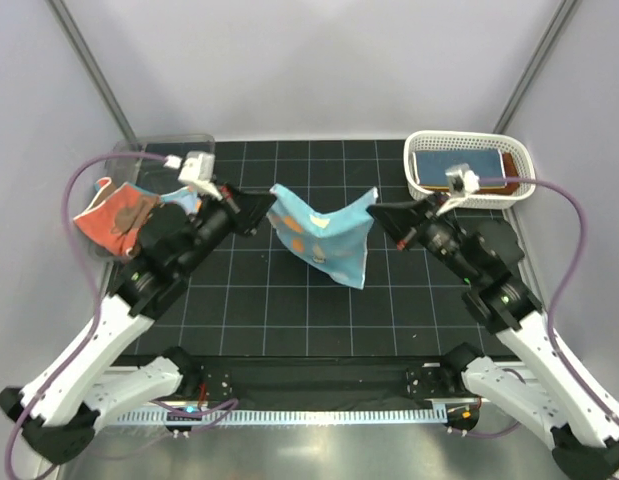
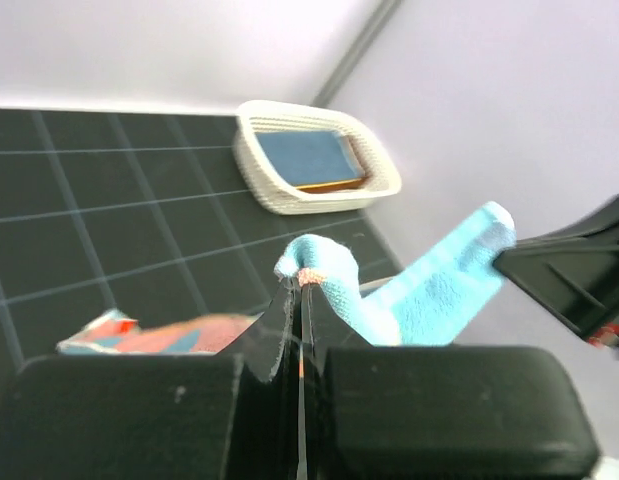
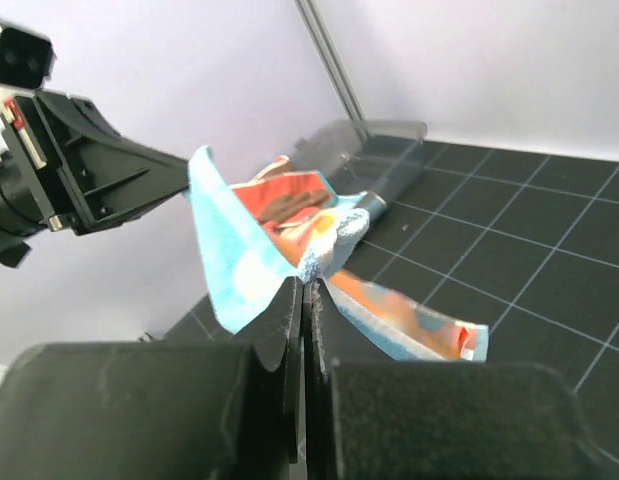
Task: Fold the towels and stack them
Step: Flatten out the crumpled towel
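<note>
the left gripper [image 2: 300,290] has its fingers pressed together, pinching one top corner of the light-blue towel with orange polka dots [image 1: 324,238]. the right gripper [image 3: 304,290] has its fingers likewise closed tight on the opposite top corner. between them, at the centre of the top view, the towel hangs spread and sagging in the middle. its lower point drops toward the black gridded table [image 1: 249,310], though whether it touches cannot be told.

further out, at the upper right of the top view, the white plastic lattice basket [image 1: 421,180] holds a folded blue towel [image 1: 457,160]. a rust-brown towel [image 1: 497,184] shows as an edge beneath it. at the upper left, the clear plastic bin [image 1: 139,150] holds a crumpled coral-red towel with a brown bear [image 1: 114,215], unfolded, with perhaps more cloth beside it.

by this look the task is roughly midway. two towels seem folded and stacked. the polka-dot one is opened out but not yet laid flat or folded, and the one in the bin is untouched.
</note>
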Action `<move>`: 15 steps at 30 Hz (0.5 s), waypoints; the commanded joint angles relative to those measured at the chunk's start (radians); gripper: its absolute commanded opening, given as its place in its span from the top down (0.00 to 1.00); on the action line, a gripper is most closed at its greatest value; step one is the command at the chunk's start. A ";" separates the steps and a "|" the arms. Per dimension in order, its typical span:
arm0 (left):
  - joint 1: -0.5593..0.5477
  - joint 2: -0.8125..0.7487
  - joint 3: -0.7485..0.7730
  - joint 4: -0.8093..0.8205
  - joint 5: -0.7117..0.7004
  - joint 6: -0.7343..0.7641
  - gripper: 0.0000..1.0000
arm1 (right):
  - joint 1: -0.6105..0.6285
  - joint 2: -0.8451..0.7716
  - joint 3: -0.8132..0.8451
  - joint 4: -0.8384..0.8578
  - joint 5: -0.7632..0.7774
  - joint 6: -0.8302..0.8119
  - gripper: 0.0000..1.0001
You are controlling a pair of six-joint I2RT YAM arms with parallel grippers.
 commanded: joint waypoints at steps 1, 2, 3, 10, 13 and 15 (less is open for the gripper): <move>-0.017 -0.129 -0.075 0.020 0.016 -0.151 1.00 | 0.010 -0.092 -0.049 -0.073 0.030 0.056 0.99; -0.021 -0.144 -0.069 0.020 0.021 -0.163 1.00 | 0.010 -0.118 -0.046 -0.071 0.037 0.084 0.99; -0.022 -0.150 -0.064 0.022 0.036 -0.176 1.00 | 0.010 -0.125 -0.040 -0.055 0.027 0.098 0.99; -0.039 -0.059 0.091 0.002 0.050 -0.161 1.00 | 0.021 -0.033 0.083 0.053 0.087 0.164 0.99; -0.039 0.047 0.207 -0.060 -0.081 -0.092 1.00 | 0.020 0.013 0.149 0.036 0.215 0.089 0.99; -0.039 0.110 0.287 -0.074 -0.134 -0.027 1.00 | 0.020 0.064 0.213 0.027 0.290 0.037 0.99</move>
